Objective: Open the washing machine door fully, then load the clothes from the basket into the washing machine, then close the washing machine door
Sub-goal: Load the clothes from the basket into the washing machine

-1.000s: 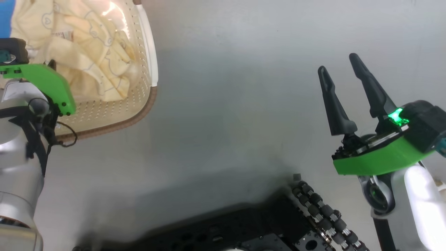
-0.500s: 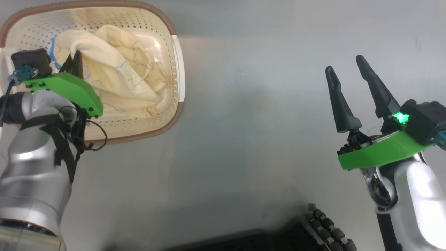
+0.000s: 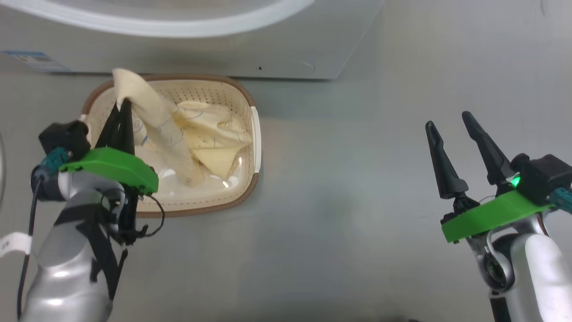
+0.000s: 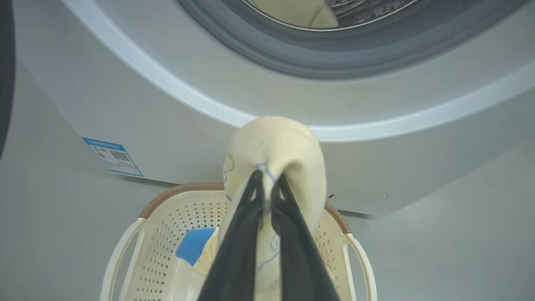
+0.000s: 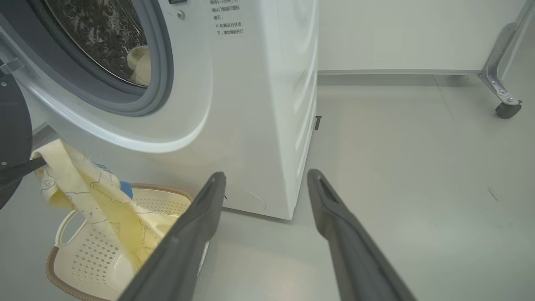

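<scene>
**Setting: indoor test room arranged as a laundry corner.** A white washing machine point(image 5: 259, 104) stands on a smooth grey floor point(image 5: 418, 175) before a plain pale wall point(image 5: 418, 33) with a grey skirting strip point(image 5: 397, 72). A metal frame leg point(image 5: 497, 85) on a caster point(image 5: 507, 109) stands nearby. A basket point(image 3: 205, 91) of clothes point(image 3: 210, 134) sits at the machine's foot.

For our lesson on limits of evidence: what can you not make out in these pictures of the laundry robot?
- Washing machine door: right wrist view, cut off by the left edge; how far open is unclear.
- Pale item in the drum: left wrist view, cut by the top edge.
- Basket floor: head view, mostly covered by the clothes.
- Blue label: left wrist view, print too small.
</scene>
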Controlling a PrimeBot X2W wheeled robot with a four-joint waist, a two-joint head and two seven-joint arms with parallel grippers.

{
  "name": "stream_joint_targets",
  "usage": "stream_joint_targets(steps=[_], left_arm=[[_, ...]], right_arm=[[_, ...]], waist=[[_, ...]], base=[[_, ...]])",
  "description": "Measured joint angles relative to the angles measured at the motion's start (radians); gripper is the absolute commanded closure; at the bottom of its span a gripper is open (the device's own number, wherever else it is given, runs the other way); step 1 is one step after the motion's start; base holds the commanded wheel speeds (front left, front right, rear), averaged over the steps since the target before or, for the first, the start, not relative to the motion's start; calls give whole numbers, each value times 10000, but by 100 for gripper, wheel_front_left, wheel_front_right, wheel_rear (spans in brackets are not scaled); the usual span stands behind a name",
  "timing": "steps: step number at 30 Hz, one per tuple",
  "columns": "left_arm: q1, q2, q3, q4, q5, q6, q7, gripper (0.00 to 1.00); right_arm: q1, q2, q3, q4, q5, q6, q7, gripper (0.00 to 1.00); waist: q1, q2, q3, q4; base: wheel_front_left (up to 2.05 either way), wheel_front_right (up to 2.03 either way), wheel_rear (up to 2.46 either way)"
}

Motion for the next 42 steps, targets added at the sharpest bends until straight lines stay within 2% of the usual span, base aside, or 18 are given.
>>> stream_joint_targets(steps=[9, 19, 32, 42], left_arm=[[2359, 182, 604, -2472, 652, 686, 2, 100], [4709, 575, 637, -4401, 859, 1367, 253, 100], [6444, 602, 351, -5772, 855, 1941, 1062, 100], [6704, 688, 291, -6176, 855, 2084, 1294, 100]], right_arm=[[832, 0, -178, 161, -178, 0, 378, 0], [1557, 4, -267, 196, -188, 0, 688, 0], [2479, 6, -253, 159, -173, 0, 1076, 0], [2511, 10, -113, 157, -81, 0, 1124, 0]], waist=[[0, 0, -1772, 193], [-1, 0, -3452, 307], [-1, 0, -5039, 607], [-1, 0, -5218, 610]], base=[[0, 0, 0], [0, 0, 0], [0, 0, 0], [0, 0, 0]])
